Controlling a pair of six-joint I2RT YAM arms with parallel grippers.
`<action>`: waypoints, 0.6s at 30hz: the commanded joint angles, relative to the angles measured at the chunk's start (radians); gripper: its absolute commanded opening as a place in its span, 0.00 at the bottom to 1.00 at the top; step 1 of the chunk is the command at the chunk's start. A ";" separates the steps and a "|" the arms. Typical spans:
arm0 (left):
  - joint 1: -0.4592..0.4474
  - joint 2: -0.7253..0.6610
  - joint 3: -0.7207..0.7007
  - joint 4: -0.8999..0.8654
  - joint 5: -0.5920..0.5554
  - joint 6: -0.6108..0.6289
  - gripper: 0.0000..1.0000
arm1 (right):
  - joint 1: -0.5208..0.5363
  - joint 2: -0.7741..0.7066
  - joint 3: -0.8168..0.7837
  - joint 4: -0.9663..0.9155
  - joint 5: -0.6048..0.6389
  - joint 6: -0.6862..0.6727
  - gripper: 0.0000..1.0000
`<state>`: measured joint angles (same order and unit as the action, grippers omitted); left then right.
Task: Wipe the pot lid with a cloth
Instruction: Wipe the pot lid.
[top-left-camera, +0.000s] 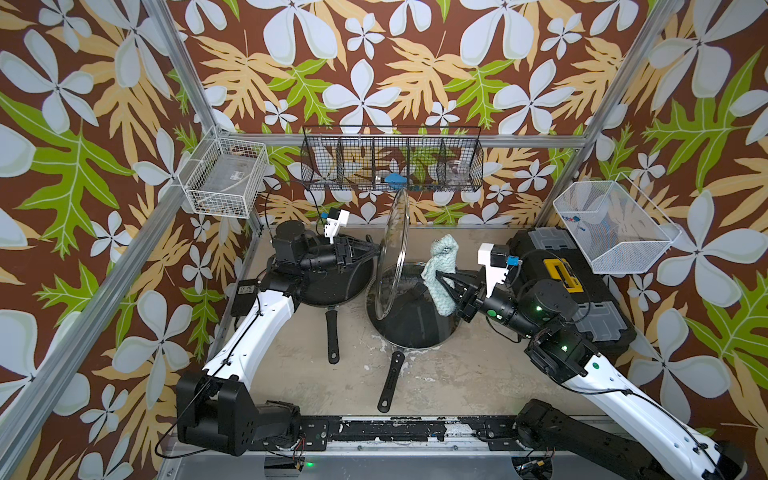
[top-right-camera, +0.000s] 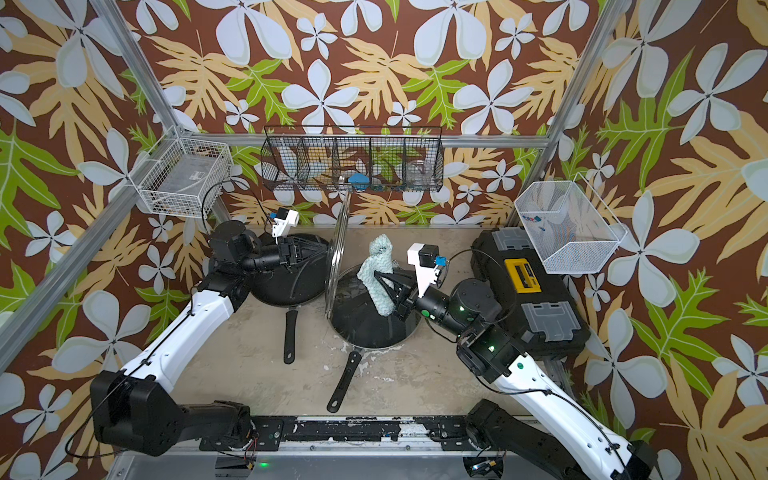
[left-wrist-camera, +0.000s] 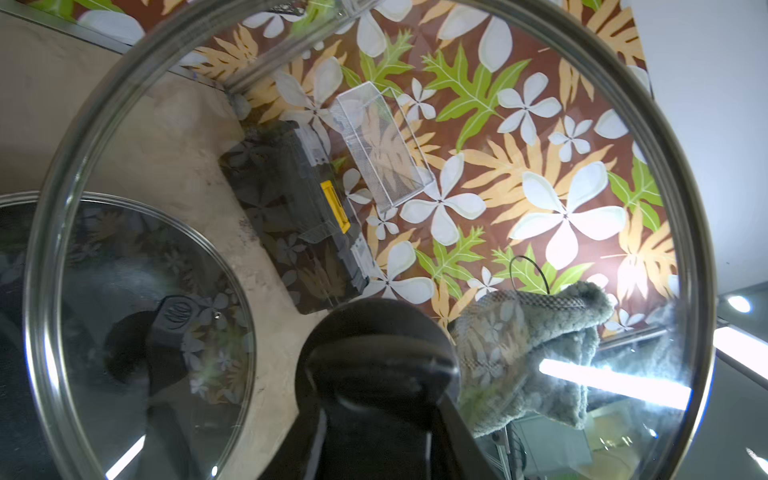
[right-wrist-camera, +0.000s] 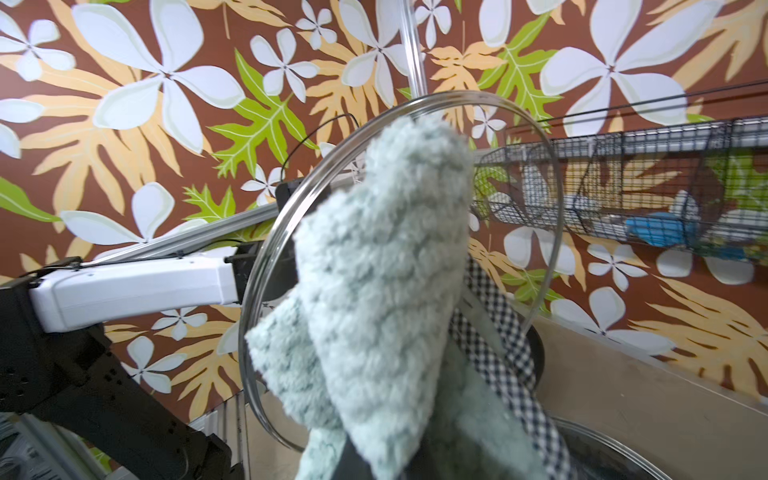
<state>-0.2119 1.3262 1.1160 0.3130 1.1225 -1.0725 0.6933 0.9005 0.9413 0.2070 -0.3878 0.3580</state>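
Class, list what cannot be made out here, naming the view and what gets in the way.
1. How the left gripper holds the pot lid: in both top views the gripper itself hides the handle.
2. Fingertips of the right gripper: in the right wrist view the cloth covers them.
3. Contents of the black wire basket: too small behind mesh in both top views.
4. The lidless pan: the left arm covers most of it.

Arms: left arm and right arm are built of white shells and black joint housings | Cables: thin black ones are tied along the shells | Lights: green, lit on the right arm's joints | Wrists: white camera mounts with blue plugs are fitted | Grippers: left gripper and right gripper are black, triangular
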 joint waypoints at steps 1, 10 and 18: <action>-0.032 -0.005 -0.010 0.330 0.052 -0.181 0.00 | 0.011 0.027 0.030 0.108 -0.107 0.030 0.00; -0.072 0.025 -0.026 0.426 0.070 -0.270 0.00 | 0.055 0.098 0.121 0.122 -0.065 -0.008 0.00; -0.101 0.030 -0.039 0.426 0.085 -0.275 0.00 | 0.055 0.159 0.216 0.079 0.025 -0.060 0.00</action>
<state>-0.3023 1.3575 1.0744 0.6346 1.2026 -1.3334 0.7467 1.0439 1.1339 0.2832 -0.3981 0.3264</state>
